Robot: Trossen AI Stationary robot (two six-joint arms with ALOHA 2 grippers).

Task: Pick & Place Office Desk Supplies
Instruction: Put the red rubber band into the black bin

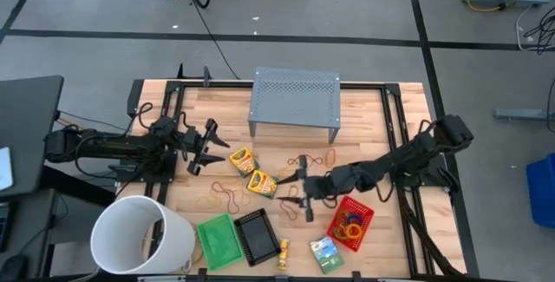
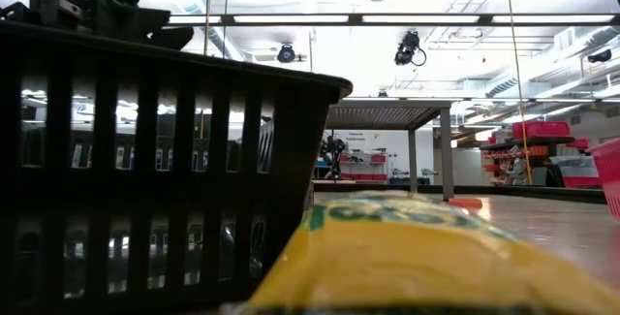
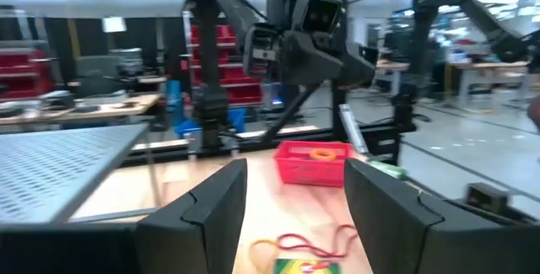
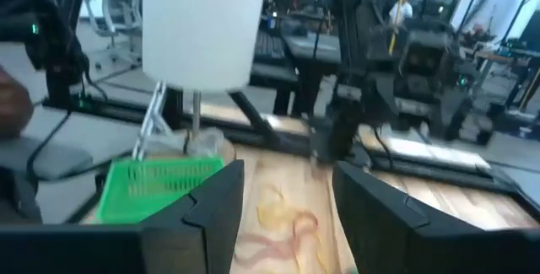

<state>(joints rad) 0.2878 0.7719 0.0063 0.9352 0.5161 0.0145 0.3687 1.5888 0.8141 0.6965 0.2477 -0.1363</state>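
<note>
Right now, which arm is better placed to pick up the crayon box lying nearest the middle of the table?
Probably the right. Its gripper, jaws open, hangs just beside that crayon box. The left gripper is farther off, closer to the other crayon box.

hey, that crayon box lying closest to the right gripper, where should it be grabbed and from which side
Take the crayon box across its narrow width, at mid-length, coming straight down from above. It lies flat and slanted on the table, so turn the right gripper to match the slant. A second crayon box sits close beside it, so keep the fingers away from that side.
</note>
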